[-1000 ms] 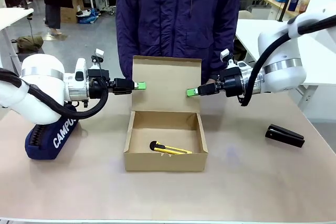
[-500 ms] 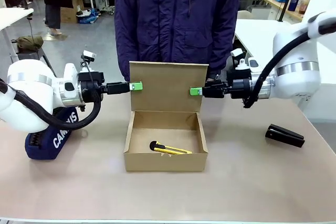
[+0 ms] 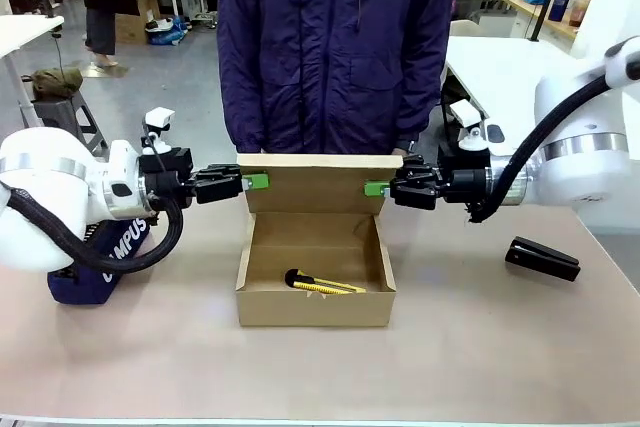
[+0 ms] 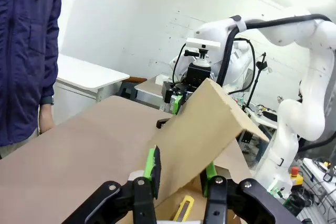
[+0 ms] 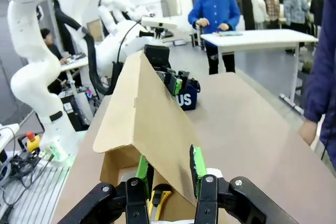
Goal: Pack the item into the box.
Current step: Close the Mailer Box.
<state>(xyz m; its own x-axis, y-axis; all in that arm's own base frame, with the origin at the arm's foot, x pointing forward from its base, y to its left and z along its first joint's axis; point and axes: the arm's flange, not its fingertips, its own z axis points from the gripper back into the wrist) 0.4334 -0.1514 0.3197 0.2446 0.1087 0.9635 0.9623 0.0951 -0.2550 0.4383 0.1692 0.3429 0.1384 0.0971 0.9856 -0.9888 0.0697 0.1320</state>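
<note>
The brown cardboard box (image 3: 312,308) stands open at mid-table. The yellow utility knife (image 3: 322,284) lies flat inside it. The hinged lid (image 3: 315,187) leans forward over the box's back wall. My left gripper (image 3: 255,182) is shut on the lid's left edge and my right gripper (image 3: 375,188) on its right edge. In the left wrist view the lid (image 4: 202,129) passes between the green pads of the gripper (image 4: 181,174), with the knife (image 4: 184,208) below. The right wrist view has the lid (image 5: 142,114) pinched in its gripper (image 5: 169,174), and a bit of the knife (image 5: 160,198) under it.
A navy pencil case (image 3: 95,267) lies at the left behind my left arm. A black stapler (image 3: 542,258) sits at the right. A person in a dark blue jacket (image 3: 335,47) stands close behind the box at the table's far edge.
The lid has swung from upright forward over the box. Both grippers have moved forward with it, keeping their hold on its edges. The knife has not moved.
</note>
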